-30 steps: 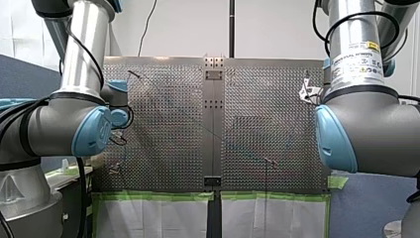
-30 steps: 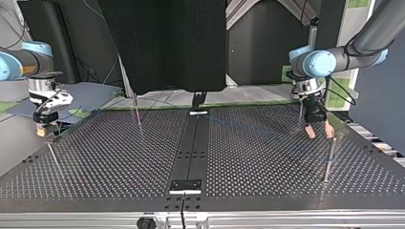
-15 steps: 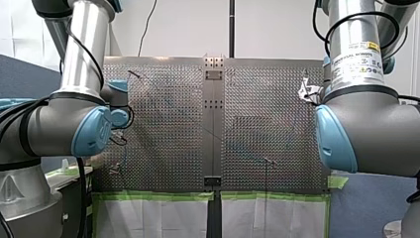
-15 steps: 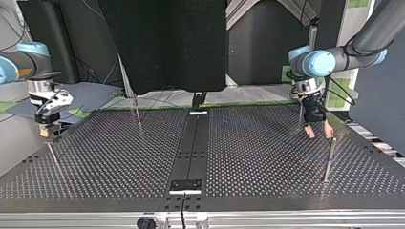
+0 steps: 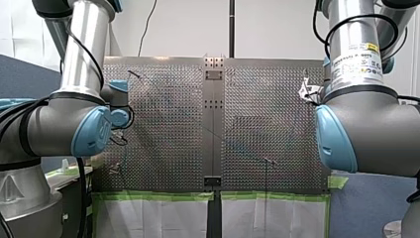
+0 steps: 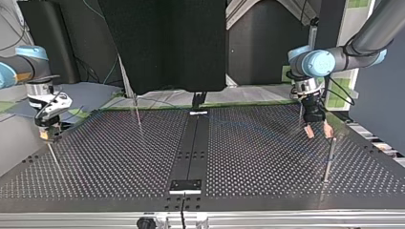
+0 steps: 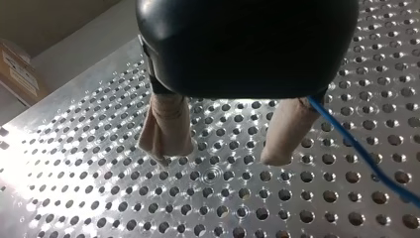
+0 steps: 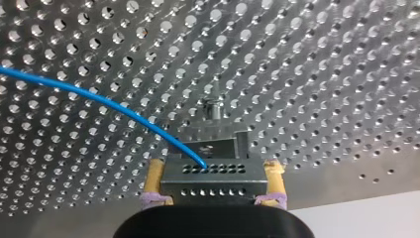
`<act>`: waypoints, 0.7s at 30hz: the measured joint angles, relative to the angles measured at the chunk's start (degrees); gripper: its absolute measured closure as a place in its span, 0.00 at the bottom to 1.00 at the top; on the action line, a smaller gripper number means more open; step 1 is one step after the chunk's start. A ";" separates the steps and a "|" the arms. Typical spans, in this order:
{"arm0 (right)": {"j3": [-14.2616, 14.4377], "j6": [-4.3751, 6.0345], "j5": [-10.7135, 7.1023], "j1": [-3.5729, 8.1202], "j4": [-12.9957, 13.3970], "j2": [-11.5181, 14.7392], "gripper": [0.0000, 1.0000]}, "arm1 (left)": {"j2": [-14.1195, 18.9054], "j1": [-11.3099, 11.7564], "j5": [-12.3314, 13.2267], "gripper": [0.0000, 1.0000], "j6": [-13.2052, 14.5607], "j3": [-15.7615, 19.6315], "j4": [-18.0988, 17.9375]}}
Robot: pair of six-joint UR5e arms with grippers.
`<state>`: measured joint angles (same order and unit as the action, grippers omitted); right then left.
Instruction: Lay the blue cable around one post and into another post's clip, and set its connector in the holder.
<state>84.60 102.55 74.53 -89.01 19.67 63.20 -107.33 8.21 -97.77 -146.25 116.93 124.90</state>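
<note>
Right gripper clasped the connector of the blue cable at the top view's left, my left gripper gaping empty; seating it in the holder, I judged, called for a square descent.

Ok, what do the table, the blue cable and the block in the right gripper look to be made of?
Table: bare metal sheet, probably aluminium; it glints and is drilled with holes. Blue cable: thin, smooth, likely plastic-sheathed wire; it bends in a soft curve. Block: dull grey metal by its look, with small holes, though plastic is possible.
</note>
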 joint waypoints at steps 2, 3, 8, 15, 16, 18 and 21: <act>-0.52 -0.25 -0.17 -0.06 -0.41 -0.61 1.00 | 0.00 -0.03 0.00 0.00 0.01 -0.02 0.00; -0.77 -0.42 -0.22 -0.09 -0.57 -0.87 1.00 | 0.00 -0.04 0.00 0.00 0.03 -0.03 0.00; -1.93 -1.01 -0.58 -0.19 -0.82 -1.67 1.00 | 0.00 -0.10 0.00 0.00 0.06 -0.03 0.00; -2.59 -1.23 -1.59 0.06 -0.40 -1.82 1.00 | -0.01 -0.15 0.00 0.00 0.08 -0.04 0.00; -2.64 -1.25 -1.88 0.07 -0.36 -1.84 1.00 | 0.00 -0.18 0.00 0.00 0.09 -0.04 0.00; -2.69 -1.31 -2.25 0.09 -0.30 -1.86 1.00 | 0.00 -0.21 0.00 0.00 0.09 -0.05 0.00; -2.76 -1.78 -2.55 0.09 -0.29 -1.86 1.00 | -0.01 -0.22 0.00 0.00 0.09 -0.05 0.00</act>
<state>81.84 100.77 71.98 -88.91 19.38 61.34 -107.34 7.99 -97.77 -146.16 116.87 124.90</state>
